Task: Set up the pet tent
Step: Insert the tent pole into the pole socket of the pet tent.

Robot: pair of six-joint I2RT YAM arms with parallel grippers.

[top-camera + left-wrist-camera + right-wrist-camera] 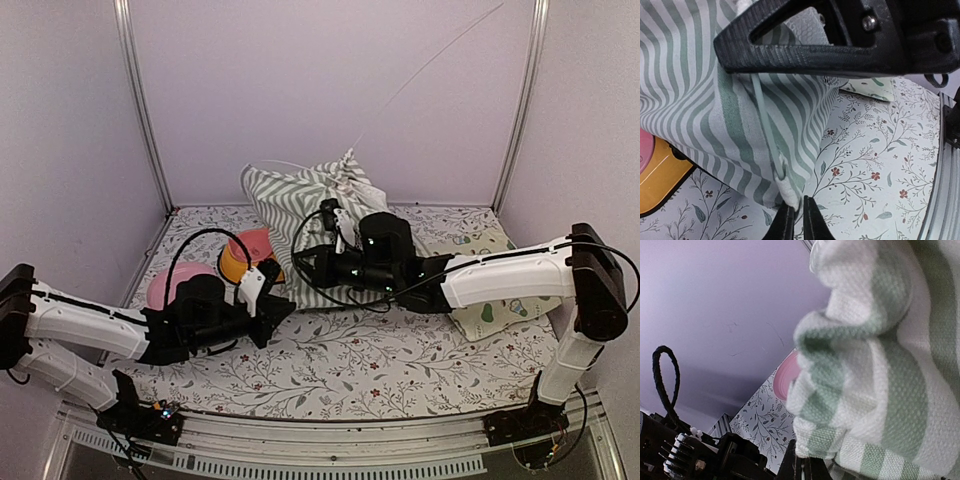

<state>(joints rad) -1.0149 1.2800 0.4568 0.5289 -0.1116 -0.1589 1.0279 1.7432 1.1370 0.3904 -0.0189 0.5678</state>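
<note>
Now my right jaws are clenched on the pet tent [282,203]. My left jaws touch its white corner [788,190], barely parted; gripping or not, I cannot tell.

1. The white-and-black left arm [100,335] lies low and reaches toward the middle, its jaws parted by a slim gap.
2. The white-and-black right arm [500,280] reaches leftward, jaws closed tight.
</note>
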